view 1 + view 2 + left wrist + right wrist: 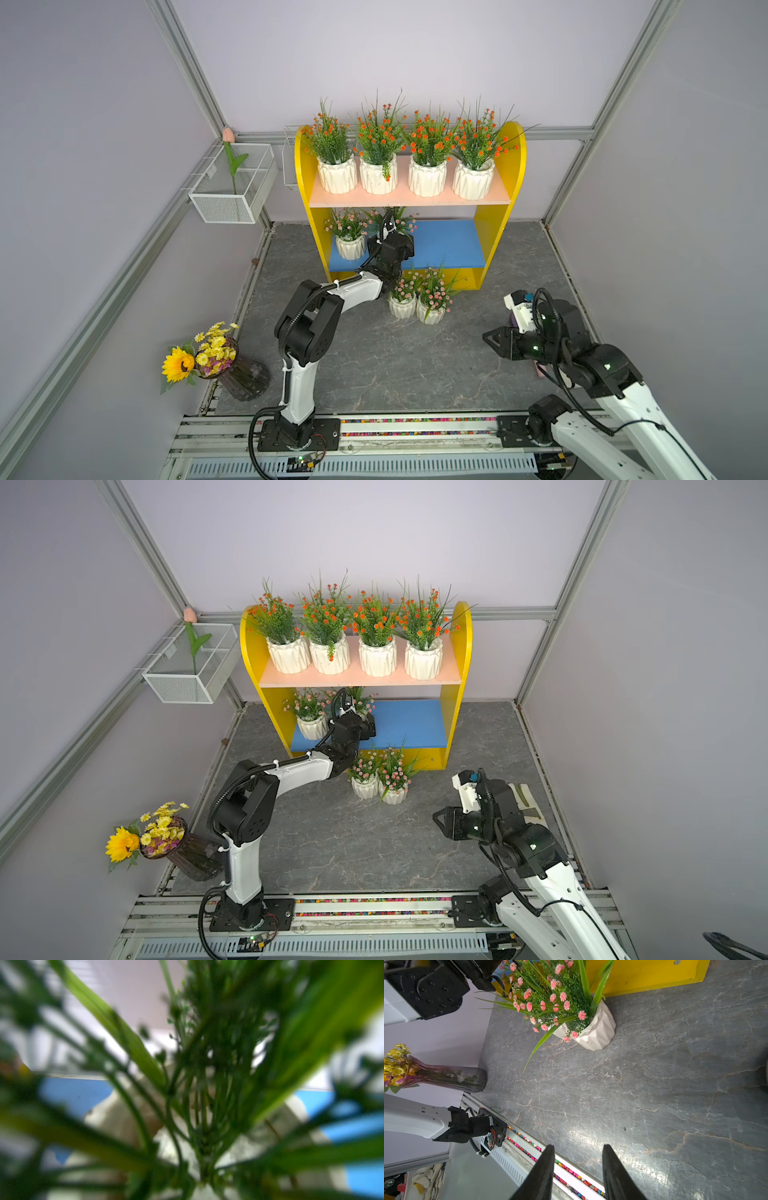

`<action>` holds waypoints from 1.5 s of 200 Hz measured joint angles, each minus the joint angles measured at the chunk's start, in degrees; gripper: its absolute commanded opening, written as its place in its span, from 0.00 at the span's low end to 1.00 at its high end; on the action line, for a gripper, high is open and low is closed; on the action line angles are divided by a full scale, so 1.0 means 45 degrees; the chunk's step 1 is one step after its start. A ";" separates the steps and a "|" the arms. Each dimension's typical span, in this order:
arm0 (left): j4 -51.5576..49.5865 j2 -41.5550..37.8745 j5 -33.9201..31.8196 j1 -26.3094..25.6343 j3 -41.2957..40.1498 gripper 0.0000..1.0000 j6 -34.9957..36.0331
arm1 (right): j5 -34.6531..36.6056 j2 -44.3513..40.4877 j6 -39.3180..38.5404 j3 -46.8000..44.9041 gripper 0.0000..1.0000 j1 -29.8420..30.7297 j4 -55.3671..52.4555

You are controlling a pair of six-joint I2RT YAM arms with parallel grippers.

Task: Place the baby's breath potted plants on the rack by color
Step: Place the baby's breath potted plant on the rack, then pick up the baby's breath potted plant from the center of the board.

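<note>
Top views, both: the rack (496,232) stands at the far side of the grey tabletop (395,365). Four orange-bloomed plants (427,166) sit in a row on the pink upper board (415,198), spanning it left to right. On the blue lower board (444,245), one pink-bloomed plant (350,243) sits at the left end. A second pink plant (402,220) is just to its right, mostly hidden behind the left gripper (390,227), which is in under the upper board. Two more pink plants (402,306) stand side by side on the tabletop, just in front of the rack's base.

Left wrist view: blurred green stems fill the frame, with a white pot and blue board behind them; no fingers are visible. I cannot tell how far the left gripper is open, or whether it has the pot.

Right wrist view: the right gripper (578,1148) is over bare tabletop at the near right. Its fingers are parted with nothing between them, and it is well apart from the two loose pots.
</note>
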 measured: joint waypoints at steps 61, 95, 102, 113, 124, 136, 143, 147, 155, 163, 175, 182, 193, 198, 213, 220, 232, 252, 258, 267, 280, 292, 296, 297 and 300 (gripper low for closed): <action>-0.0709 -0.1530 -0.0398 -0.0321 -0.0743 1.00 0.0092 | 0.0243 0.0651 -0.0049 -0.0505 0.44 0.0000 0.0777; -0.1132 -0.2958 -0.0461 -0.0384 -0.1141 1.00 0.0107 | 0.0393 0.1161 -0.0049 -0.0918 0.44 0.0000 0.1462; -0.1185 -0.3254 -0.0461 -0.0393 -0.1321 1.00 0.0097 | 0.0471 0.1263 -0.0049 -0.0996 0.44 0.0000 0.1627; -0.1297 -0.3740 -0.0427 -0.0408 -0.1656 1.00 0.0053 | 0.0593 0.1477 -0.0049 -0.1117 0.44 0.0000 0.1904; -0.1452 -0.4119 -0.0291 -0.0427 -0.1982 1.00 -0.0029 | 0.0685 0.1724 -0.0049 -0.1219 0.44 0.0000 0.2195; -0.1622 -0.4551 0.0058 -0.0452 -0.2419 1.00 -0.0092 | 0.0777 0.2035 -0.0049 -0.1321 0.44 0.0000 0.2535; -0.1724 -0.4789 0.0228 -0.0476 -0.2681 1.00 -0.0160 | 0.0831 0.2210 -0.0044 -0.1375 0.44 0.0000 0.2744; -0.1787 -0.4935 0.0345 -0.0500 -0.2851 1.00 -0.0228 | 0.0865 0.2312 -0.0044 -0.1399 0.44 0.0000 0.2866; -0.1855 -0.5192 0.0525 -0.0529 -0.3196 1.00 -0.0330 | 0.0908 0.2540 -0.0044 -0.1447 0.44 0.0000 0.3152; -0.1914 -0.5450 0.0704 -0.0563 -0.3546 1.00 -0.0437 | 0.0918 0.2749 -0.0039 -0.1481 0.44 0.0000 0.3410; -0.1982 -0.5790 0.0894 -0.0602 -0.4022 1.00 -0.0617 | 0.0937 0.3079 -0.0034 -0.1554 0.44 0.0000 0.3871; -0.2021 -0.5969 0.1010 -0.0617 -0.4265 1.00 -0.0704 | 0.0947 0.3288 -0.0034 -0.1598 0.43 0.0000 0.4133; -0.2079 -0.6261 0.1122 -0.0665 -0.4619 1.00 -0.0869 | 0.0947 0.3687 -0.0034 -0.1627 0.43 0.0000 0.4493; -0.2108 -0.6397 0.1161 -0.0675 -0.4779 1.00 -0.0942 | 0.0952 0.3871 -0.0034 -0.1637 0.43 0.0000 0.4673; -0.2152 -0.6907 0.1214 -0.0753 -0.5357 1.00 -0.1171 | 0.0986 0.4464 -0.0034 -0.1647 0.42 0.0015 0.5178; -0.2166 -0.7155 0.1219 -0.0811 -0.5625 1.00 -0.1273 | 0.1001 0.4741 -0.0029 -0.1651 0.42 0.0034 0.5416; -0.2186 -0.7592 0.1209 -0.0928 -0.6067 1.00 -0.1428 | 0.1069 0.5149 -0.0024 -0.1666 0.42 0.0073 0.5790; -0.2229 -0.8359 0.1064 -0.1239 -0.6858 1.00 -0.1695 | 0.1195 0.5901 0.0000 -0.1666 0.42 0.0194 0.6465; -0.2244 -0.8582 0.0996 -0.1350 -0.7096 1.00 -0.1768 | 0.1219 0.6139 0.0005 -0.1666 0.41 0.0248 0.6664; -0.2283 -0.8898 0.0908 -0.1520 -0.7441 1.00 -0.1899 | 0.1239 0.6513 0.0005 -0.1661 0.41 0.0306 0.6931; -0.2356 -0.9292 0.0763 -0.1753 -0.7883 1.00 -0.2069 | 0.1336 0.7106 0.0005 -0.1627 0.41 0.0432 0.7252; -0.2472 -0.9598 0.0665 -0.1938 -0.8267 0.99 -0.2239 | 0.1423 0.7660 0.0005 -0.1511 0.41 0.0554 0.7504; -0.2472 -0.9680 0.0661 -0.2001 -0.8383 0.99 -0.2278 | 0.1438 0.7820 0.0005 -0.1462 0.40 0.0602 0.7572; -0.2482 -0.9714 0.0646 -0.2021 -0.8422 0.99 -0.2288 | 0.1462 0.7883 0.0005 -0.1443 0.40 0.0612 0.7601; -0.2506 -0.9777 0.0622 -0.2064 -0.8514 0.99 -0.2317 | 0.1477 0.8014 0.0005 -0.1394 0.40 0.0631 0.7660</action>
